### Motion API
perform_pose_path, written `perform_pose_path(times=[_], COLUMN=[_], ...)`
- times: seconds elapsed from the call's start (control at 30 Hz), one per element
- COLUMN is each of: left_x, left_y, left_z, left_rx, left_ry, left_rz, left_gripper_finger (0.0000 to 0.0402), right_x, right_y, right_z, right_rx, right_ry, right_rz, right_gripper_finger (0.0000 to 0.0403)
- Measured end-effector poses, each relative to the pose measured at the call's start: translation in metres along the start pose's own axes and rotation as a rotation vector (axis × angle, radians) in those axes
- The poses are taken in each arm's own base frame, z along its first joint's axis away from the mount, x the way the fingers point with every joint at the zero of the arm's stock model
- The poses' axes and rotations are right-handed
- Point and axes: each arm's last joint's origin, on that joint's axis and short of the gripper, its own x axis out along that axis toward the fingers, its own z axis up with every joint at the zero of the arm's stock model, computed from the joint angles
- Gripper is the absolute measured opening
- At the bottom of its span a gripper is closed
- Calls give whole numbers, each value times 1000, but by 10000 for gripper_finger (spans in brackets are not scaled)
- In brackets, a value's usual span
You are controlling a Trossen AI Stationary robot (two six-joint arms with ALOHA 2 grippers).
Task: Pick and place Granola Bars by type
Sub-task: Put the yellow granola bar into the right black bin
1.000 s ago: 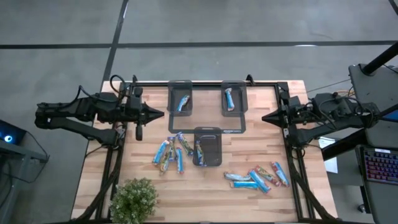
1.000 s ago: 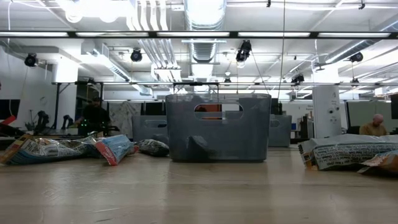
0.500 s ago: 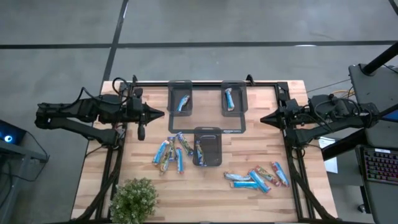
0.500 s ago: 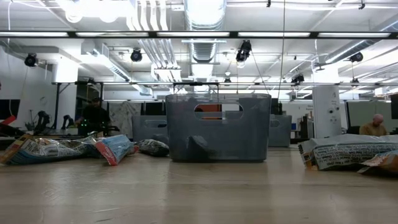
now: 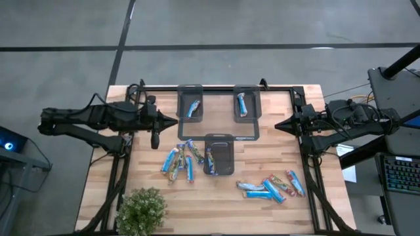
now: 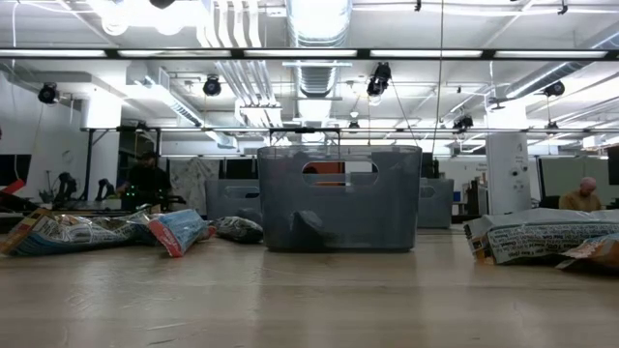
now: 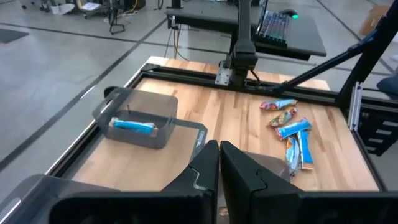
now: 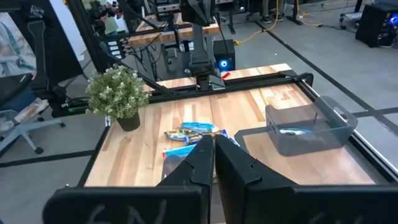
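Dark and clenched on nothing, the left gripper hangs over the left edge of the wooden table, its fingers pressed together and pointing toward the middle. Opposite, the right gripper waits at the right edge, likewise pinched shut and holding nothing.

Between them stand three dark grey trays. The far left tray holds one bar, the far right tray another, and the near tray a third. Most of the Granola Bars lie loose on the wood: one cluster just left of the near tray, a second cluster toward the near right corner. Their wrappers are mostly light blue; a few seem to carry red or brown, though that is hard to be sure of from above.

A small potted plant sits at the near left corner.
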Motion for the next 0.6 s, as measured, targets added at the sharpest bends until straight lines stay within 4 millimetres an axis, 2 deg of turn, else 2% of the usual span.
perform_pose_path(times=[0.17, 0.3, 0.6], left_x=[11, 16, 13], left_y=[-3, -6, -7], left_z=[-3, -5, -4], left_rx=[-17, 9, 35], left_ry=[35, 69, 62], left_rz=[0, -74, -120], left_gripper_finger=[0, 0, 0], right_x=[0, 0, 0], right_y=[0, 0, 0], right_z=[0, 0, 0], right_rx=[3, 14, 82], right_ry=[0, 0, 1], right_rz=[0, 0, 0], right_gripper_finger=[9, 9, 9])
